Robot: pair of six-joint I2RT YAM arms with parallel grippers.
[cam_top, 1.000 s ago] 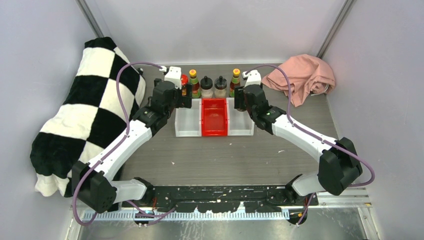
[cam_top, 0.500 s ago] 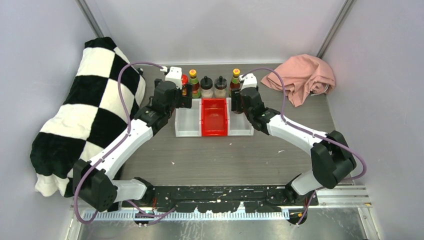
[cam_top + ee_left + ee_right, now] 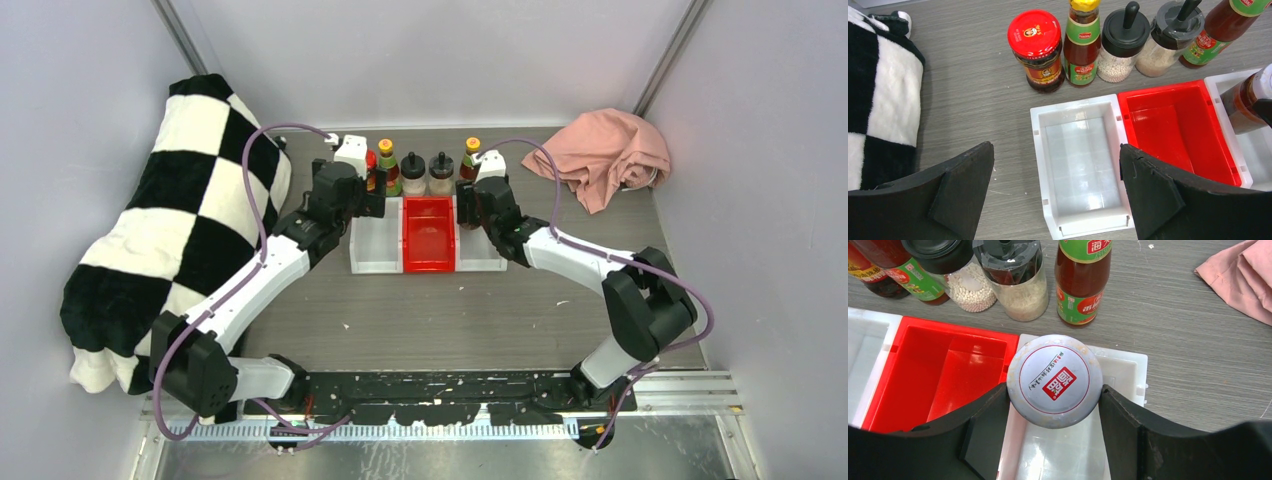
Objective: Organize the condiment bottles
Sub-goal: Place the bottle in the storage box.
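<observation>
So, the right gripper (image 3: 1054,396) has its two black fingers (image 3: 989,426) pressed against either side of a white-lidded jar (image 3: 1054,371) with a red logo on top. It's got a firm hold, and the jar fills the gap between them. The jar hangs over the right white bin (image 3: 1124,369), up at that bin's 12 o'clock end. I can't tell whether its base touches the bin floor.

The left gripper (image 3: 1055,152) is spread wide with nothing between its fingers, and it hovers above the left white bin (image 3: 1083,175). The red bin (image 3: 1168,125) sits between the two white ones, and all three are pushed together side by side.

The other condiments stand upright in a row on the table (image 3: 450,310), at 12 o'clock from the bins. From the 9 o'clock end:
- a squat red-lidded jar (image 3: 1036,47)
- a yellow-capped sauce bottle (image 3: 1081,50) right beside it
- two clear black-lidded shakers – the pellet shaker (image 3: 1123,50) with white pellets and the powder shaker (image 3: 1170,45) with finer pale stuff
- a second sauce bottle (image 3: 1083,280) with a green label at the 3 o'clock end, a small gap away from the shakers

A black-and-white checkered blanket (image 3: 170,220) is bunched along the table's 9 o'clock side. A pink cloth (image 3: 605,150) lies crumpled off at about 2 o'clock, well apart from the bottles.
</observation>
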